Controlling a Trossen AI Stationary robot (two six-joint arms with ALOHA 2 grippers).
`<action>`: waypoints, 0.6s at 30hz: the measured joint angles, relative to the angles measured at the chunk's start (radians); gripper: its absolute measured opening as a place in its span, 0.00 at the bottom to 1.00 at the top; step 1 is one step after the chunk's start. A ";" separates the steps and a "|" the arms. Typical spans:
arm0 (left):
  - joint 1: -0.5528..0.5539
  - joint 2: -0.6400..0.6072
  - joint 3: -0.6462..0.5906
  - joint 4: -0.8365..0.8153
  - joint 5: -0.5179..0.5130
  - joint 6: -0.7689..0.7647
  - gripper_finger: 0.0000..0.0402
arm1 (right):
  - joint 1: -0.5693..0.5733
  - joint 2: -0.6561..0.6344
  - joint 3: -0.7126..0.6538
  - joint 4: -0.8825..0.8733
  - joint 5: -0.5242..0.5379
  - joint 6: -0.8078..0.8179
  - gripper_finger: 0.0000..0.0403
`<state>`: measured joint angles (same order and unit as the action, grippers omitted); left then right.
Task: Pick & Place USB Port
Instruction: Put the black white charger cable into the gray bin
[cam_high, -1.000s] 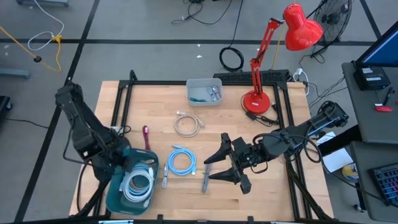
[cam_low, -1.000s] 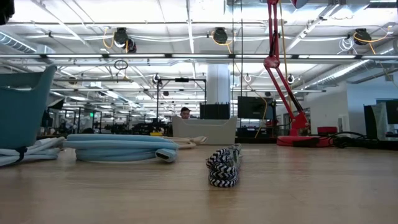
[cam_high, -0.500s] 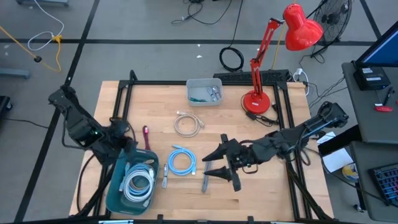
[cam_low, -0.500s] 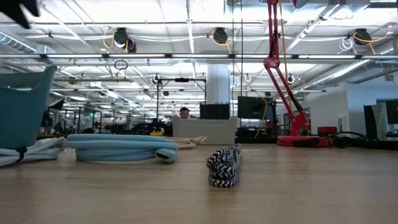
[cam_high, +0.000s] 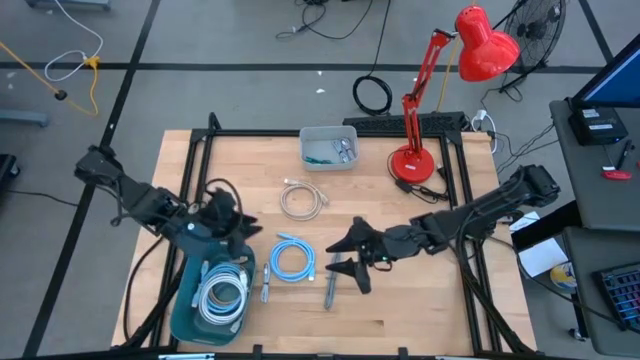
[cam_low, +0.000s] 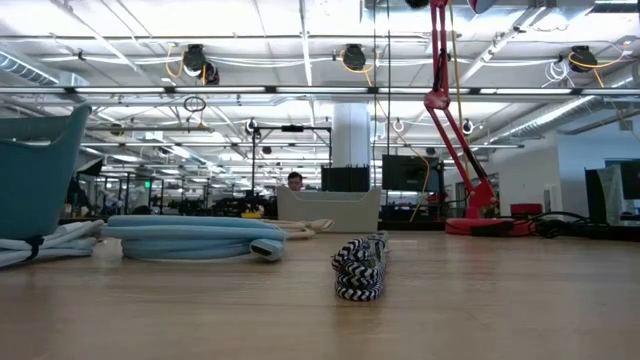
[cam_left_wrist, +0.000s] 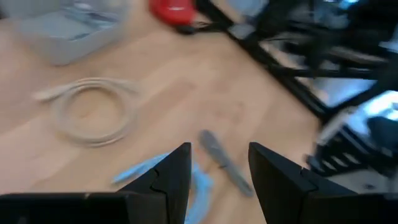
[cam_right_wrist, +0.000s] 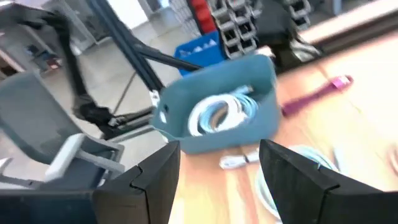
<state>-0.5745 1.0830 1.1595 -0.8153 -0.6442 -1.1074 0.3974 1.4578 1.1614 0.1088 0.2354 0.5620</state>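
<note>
Both arms have moved a lot in the last second. The left tool (cam_high: 228, 215) has lifted off the teal bin (cam_high: 186, 310) and swung out over the worktop (cam_high: 420, 310), now hovering near the magenta stick (cam_high: 235, 220), fingers spread with nothing between them in its wrist view. The right tool (cam_high: 350, 262) has come down toward the grey USB piece (cam_high: 331, 284) and is still high above it, fingers apart, not gripping anything yet. My guess is the white coil has just been dropped off and the right arm is lining up the next pick.

The USB piece lies flat on the wood, just beside the blue cable coil (cam_high: 291, 259); the low view shows its braided end (cam_low: 359, 268) untouched.

Containers: the teal bin at the near left holds a white cable coil (cam_high: 222, 296), maybe more under it, can't tell. The grey tray (cam_high: 305, 143) at the far side has a few small connectors in it. A cream cable coil (cam_high: 303, 199) sits loose in between.
</note>
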 joint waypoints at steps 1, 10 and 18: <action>0.001 0.011 0.000 0.043 0.021 0.030 0.40 | -0.005 0.000 -0.010 -0.004 0.000 0.009 0.53; -0.020 0.112 0.000 0.295 0.240 0.265 0.40 | -0.034 0.000 -0.052 -0.024 0.000 0.017 0.52; -0.032 0.157 0.000 0.179 0.255 0.200 0.40 | -0.063 0.000 -0.054 -0.124 -0.001 0.003 0.49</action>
<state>-0.6066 1.2399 1.1595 -0.6362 -0.3893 -0.9078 0.3341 1.4574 1.1076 -0.0151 0.2344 0.5647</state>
